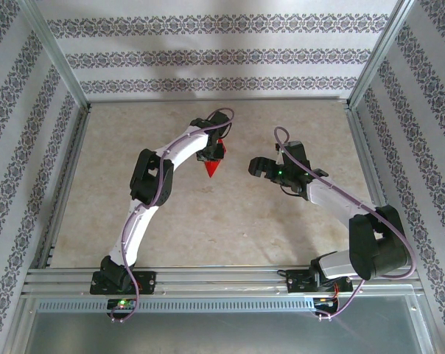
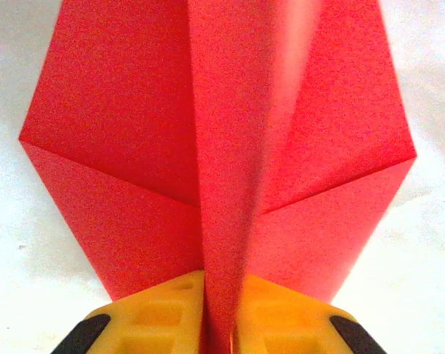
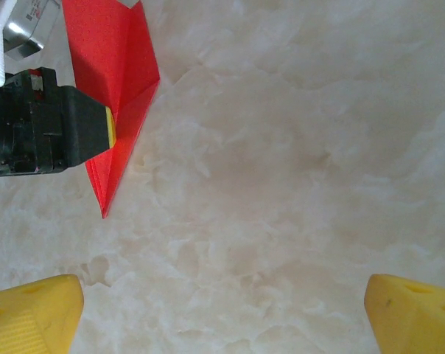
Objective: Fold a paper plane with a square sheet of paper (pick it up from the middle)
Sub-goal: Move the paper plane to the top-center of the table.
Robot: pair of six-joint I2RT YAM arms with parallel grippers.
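Plane point(image 2: 119, 147) looks finished. Left claw point(image 2: 221, 328) pinches its keel above bench point(image 1: 208, 221) centre. Right claw point(image 3: 222, 310) gapes, empty. Next, likely: lower, release gently.

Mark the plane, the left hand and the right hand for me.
plane point(image 2: 127, 147): left wrist view, on a flat wing panel.
left hand point(image 2: 221, 324): left wrist view, midway between the fingertips gripping the centre fold.
right hand point(image 3: 222, 313): right wrist view, midway between the open fingertips.
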